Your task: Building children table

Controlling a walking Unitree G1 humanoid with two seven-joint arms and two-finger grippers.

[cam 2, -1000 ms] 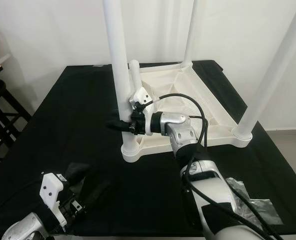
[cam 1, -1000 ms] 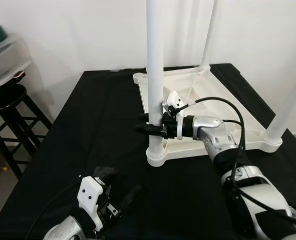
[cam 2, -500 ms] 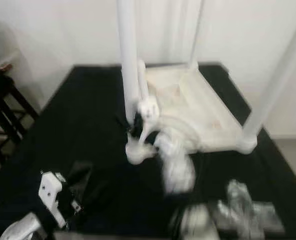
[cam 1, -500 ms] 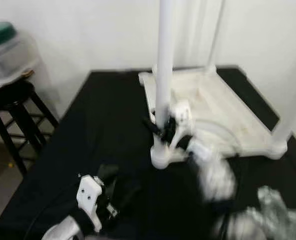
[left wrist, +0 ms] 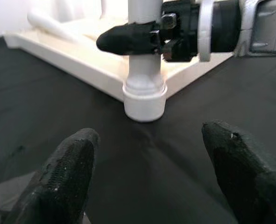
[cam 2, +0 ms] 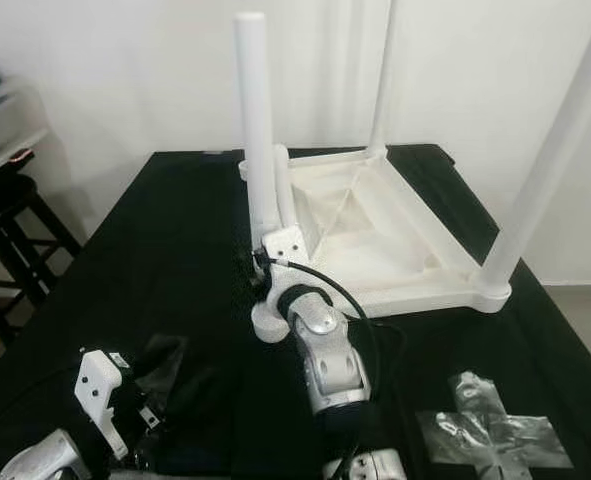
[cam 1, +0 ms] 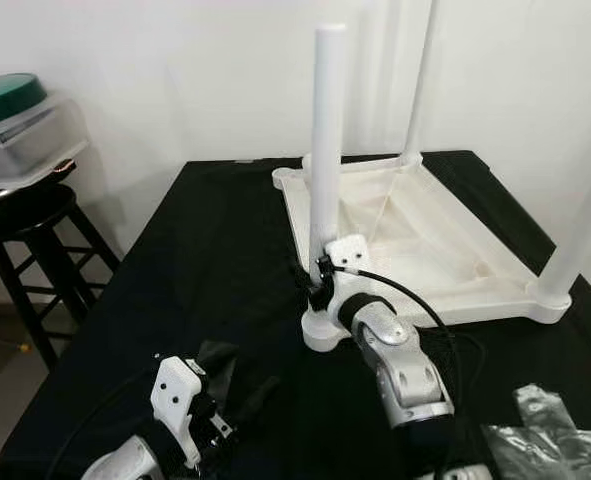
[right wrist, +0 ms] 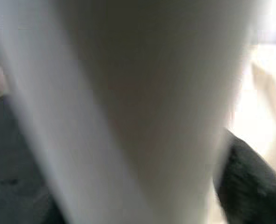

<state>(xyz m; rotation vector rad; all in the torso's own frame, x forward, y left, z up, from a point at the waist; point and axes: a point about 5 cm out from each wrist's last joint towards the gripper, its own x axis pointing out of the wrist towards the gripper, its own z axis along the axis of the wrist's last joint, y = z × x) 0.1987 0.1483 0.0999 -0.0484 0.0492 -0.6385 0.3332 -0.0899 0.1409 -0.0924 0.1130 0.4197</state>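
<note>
Children table: the white tabletop (cam 1: 430, 240) lies upside down on the black-covered bench (cam 1: 205, 260), in the centre and right of the head views, legs pointing up.
Near leg: the white leg (cam 1: 325, 150) stands upright in the tabletop's near corner socket, centre of frame.
Right gripper (cam 1: 317, 281): at the base of that leg, its black fingers (left wrist: 128, 38) closed around the leg just above the socket.
Left gripper (cam 1: 237, 398): low in the lower left of frame, just over the bench; its fingers (left wrist: 70, 165) spread wide, holding nothing.
Other things: a black stool (cam 1: 30, 215) at the left edge carrying a clear container; crumpled clear plastic (cam 1: 545, 440) at the lower right.
</note>
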